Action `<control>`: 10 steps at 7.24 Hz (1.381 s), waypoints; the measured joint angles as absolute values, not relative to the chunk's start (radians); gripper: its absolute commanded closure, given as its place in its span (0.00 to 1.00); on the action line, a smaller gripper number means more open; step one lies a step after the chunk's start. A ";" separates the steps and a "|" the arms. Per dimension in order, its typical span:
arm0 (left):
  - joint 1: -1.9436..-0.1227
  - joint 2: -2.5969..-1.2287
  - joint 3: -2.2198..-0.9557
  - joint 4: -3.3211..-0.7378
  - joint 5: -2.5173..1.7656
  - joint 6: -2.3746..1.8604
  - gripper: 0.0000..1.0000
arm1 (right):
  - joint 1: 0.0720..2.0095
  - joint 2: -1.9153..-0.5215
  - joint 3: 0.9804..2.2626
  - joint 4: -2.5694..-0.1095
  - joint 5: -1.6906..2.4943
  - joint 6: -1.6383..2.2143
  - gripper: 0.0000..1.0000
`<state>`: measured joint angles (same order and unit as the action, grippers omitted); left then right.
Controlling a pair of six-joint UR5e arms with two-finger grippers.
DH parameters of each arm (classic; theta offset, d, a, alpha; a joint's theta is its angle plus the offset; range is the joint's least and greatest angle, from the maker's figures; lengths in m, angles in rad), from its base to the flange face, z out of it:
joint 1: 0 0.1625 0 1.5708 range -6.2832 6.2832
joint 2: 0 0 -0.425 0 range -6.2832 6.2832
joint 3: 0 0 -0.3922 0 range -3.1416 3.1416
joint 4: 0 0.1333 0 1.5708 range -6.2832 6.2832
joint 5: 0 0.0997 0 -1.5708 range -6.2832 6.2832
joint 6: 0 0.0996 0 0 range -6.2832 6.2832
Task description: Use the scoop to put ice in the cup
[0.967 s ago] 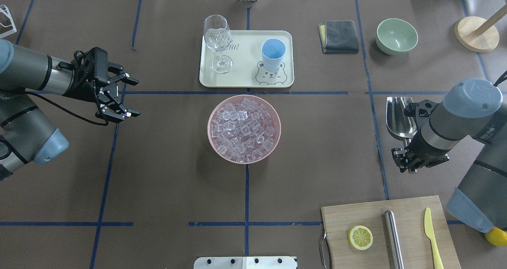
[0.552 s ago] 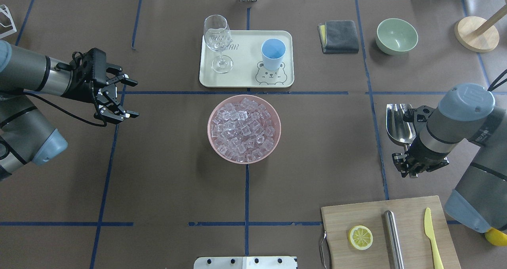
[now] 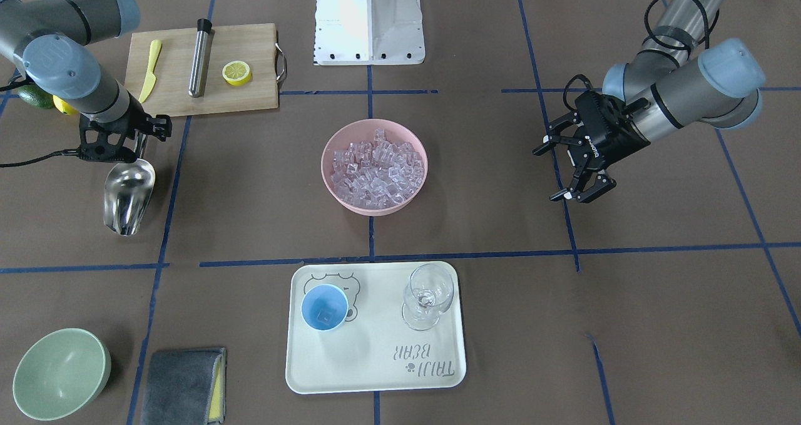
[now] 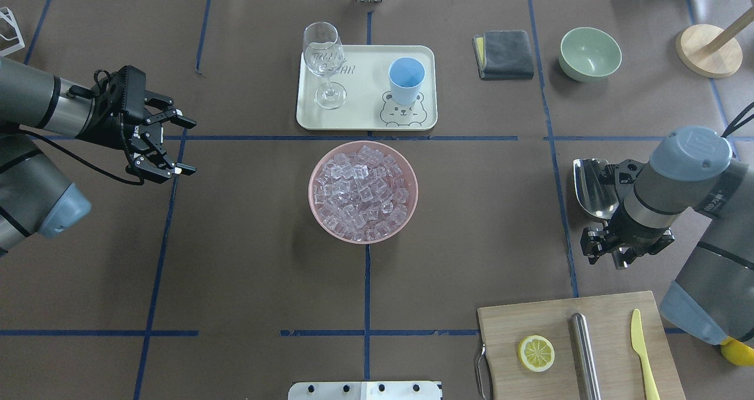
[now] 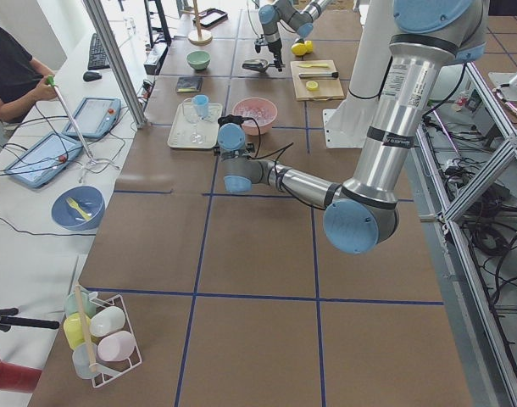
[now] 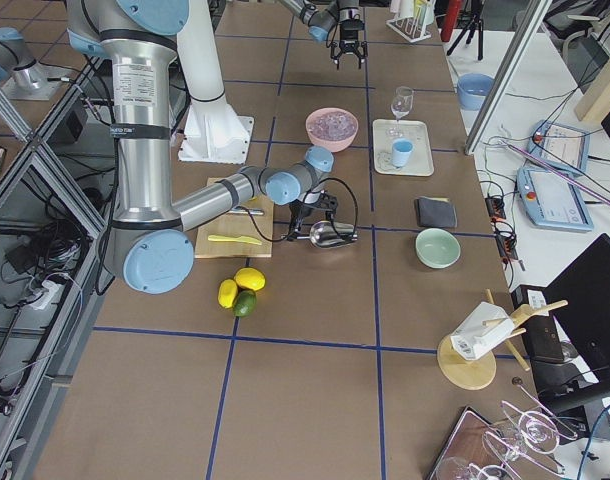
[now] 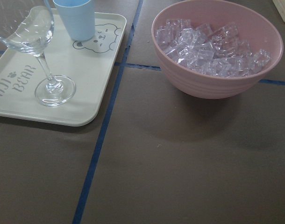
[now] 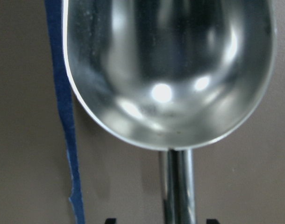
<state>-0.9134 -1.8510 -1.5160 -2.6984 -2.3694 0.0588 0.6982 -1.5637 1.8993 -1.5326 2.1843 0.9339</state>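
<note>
The ice (image 4: 362, 191) is heaped in a pink bowl (image 4: 313, 202) at the table's middle; it also shows in the left wrist view (image 7: 212, 44). The light-blue cup (image 4: 406, 79) stands on a cream tray (image 4: 365, 120), and from the front (image 3: 325, 307) a faint square outline shows at its bottom. My right gripper (image 3: 125, 148) is opening around the rod handle of the steel scoop (image 4: 592, 187), low at the table's right. The scoop's empty trough (image 8: 170, 70) fills the right wrist view. My left gripper (image 4: 177, 144) is open and empty, far left of the bowl.
A wine glass (image 4: 323, 64) stands on the tray beside the cup. A cutting board (image 4: 530, 320) at the near right holds a steel cylinder (image 4: 585, 353), half a lemon (image 4: 536, 353) and a yellow knife (image 4: 642, 353). A green bowl (image 4: 590, 52) and a grey cloth (image 4: 503, 54) lie at the back right.
My right gripper has come down a little, and the scoop has moved with it. My left gripper has drawn back only slightly to the left, still open.
</note>
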 measured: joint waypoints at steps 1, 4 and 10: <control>-0.928 -1.846 -1.515 -2.697 -2.368 0.059 0.00 | 0.704 -1.567 1.929 -1.534 2.190 0.934 0.00; -1.023 -1.783 -1.510 -2.693 -2.365 0.060 0.00 | 0.805 -1.636 2.071 -1.537 2.210 0.934 0.00; -1.317 -1.498 -1.510 -2.383 -2.365 0.061 0.00 | 1.271 -1.685 1.928 -1.539 2.355 0.560 0.00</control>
<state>-1.3172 -1.4984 -1.5098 -2.3832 -2.3648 0.0612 1.2708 -1.6849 1.9280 -1.5394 2.3549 0.5595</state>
